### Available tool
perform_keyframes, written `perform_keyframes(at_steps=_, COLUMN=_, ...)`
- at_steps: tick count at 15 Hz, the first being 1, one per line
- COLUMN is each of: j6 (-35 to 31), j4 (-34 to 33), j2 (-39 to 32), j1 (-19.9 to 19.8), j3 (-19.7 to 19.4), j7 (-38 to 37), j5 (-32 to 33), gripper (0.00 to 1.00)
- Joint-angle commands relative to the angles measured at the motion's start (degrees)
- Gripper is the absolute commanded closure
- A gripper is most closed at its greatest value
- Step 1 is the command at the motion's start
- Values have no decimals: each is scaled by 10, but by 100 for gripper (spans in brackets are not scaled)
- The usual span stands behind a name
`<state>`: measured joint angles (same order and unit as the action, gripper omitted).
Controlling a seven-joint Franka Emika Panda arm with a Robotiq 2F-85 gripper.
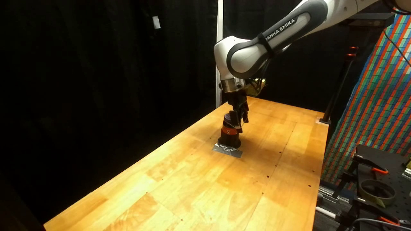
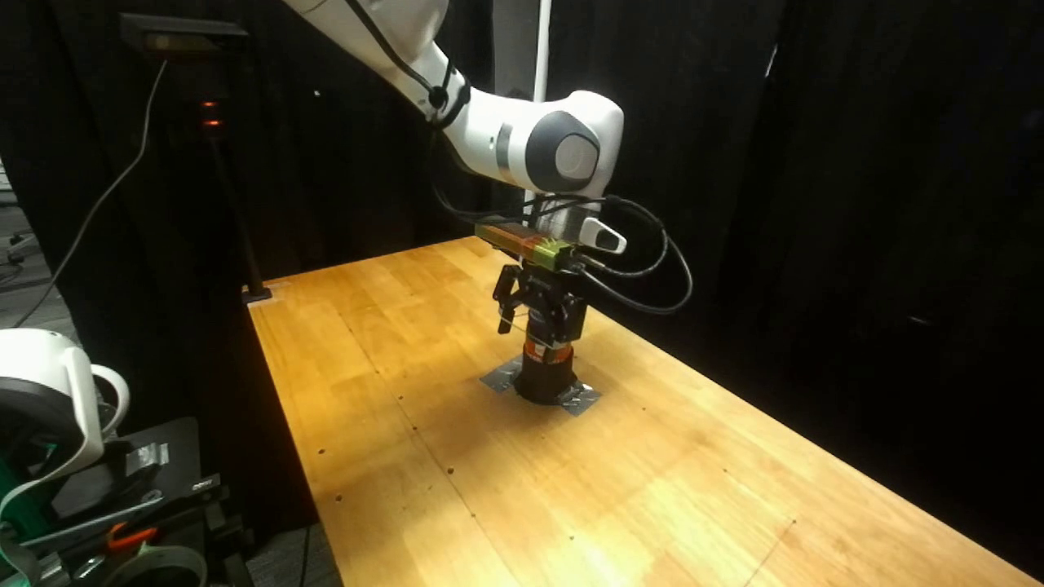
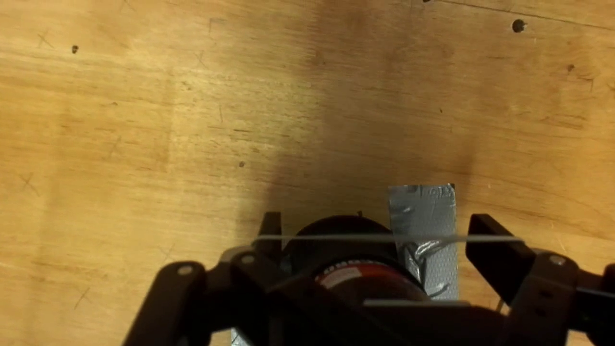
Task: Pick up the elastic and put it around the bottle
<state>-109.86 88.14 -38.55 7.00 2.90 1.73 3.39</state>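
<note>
Gripper (image 3: 377,235) points down over the work surface, its two fingers (image 3: 499,262) spread well apart and carrying a stretched elastic (image 3: 346,237); whether this is the full stroke cannot be told. Black curtains (image 1: 102,80) hang behind and alongside the work surface in both exterior views. Wooden table (image 1: 192,186) forms that surface; small dark holes are visible in its top. Robot arm (image 1: 244,57) extends over the table from above, its wrist bent so that the gripper hangs vertically. Bottle (image 1: 229,131), with a dark body and an orange-red band, stands upright on the table beneath the gripper and near one finger. It rises from a round black base (image 2: 545,381). In both exterior views, gripper parts overlap the upper part of the bottle; contact between them cannot be told. In the wrist view, the gripper hides part of the bottle. Silver tape (image 3: 423,211) lies flat on the table at the foot of the base, extending outward on more than one side. The elastic bridges the gap between the fingertips as a thin pale strand. Seen from the wrist, this strand crosses over the base and tape. Whether the elastic encircles the bottle cannot be told.
</note>
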Motion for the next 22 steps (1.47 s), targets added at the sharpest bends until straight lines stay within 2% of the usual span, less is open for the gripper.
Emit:
perform_keyframes(at_steps=1, j6=-101, j4=139, j2=82, j1=-3, j3=-1, j7=-10, j5=9, gripper=26)
perform_keyframes(at_steps=5, j6=-251, j4=248, j2=133, j1=-1, j3=-2, j7=-17, j5=12, gripper=58)
perform_keyframes(at_steps=8, j6=-372, j4=335, j2=174, j1=13, j3=-13, j7=-52, j5=32, gripper=77)
perform_keyframes(at_steps=11, j6=-503, j4=426, j2=216, j1=48, j3=-43, j7=-130, j5=95, gripper=83)
perform_keyframes(at_steps=12, j6=-547, j4=457, j2=228, j1=70, j3=-66, j7=-172, j5=131, gripper=82)
perform_keyframes(at_steps=14, j6=-611, j4=498, j2=246, j1=133, j3=-138, j7=-268, j5=222, gripper=80)
perform_keyframes(at_steps=15, j6=-640, j4=513, j2=253, j1=185, j3=-198, j7=-314, j5=262, gripper=79)
perform_keyframes(at_steps=16, j6=-656, j4=515, j2=257, j1=213, j3=-238, j7=-363, j5=312, gripper=79)
perform_keyframes(at_steps=19, j6=-685, j4=492, j2=255, j1=318, j3=-376, j7=-505, j5=441, gripper=78)
perform_keyframes(at_steps=22, j6=-715, j4=472, j2=233, j1=441, j3=-513, j7=-641, j5=545, gripper=80)
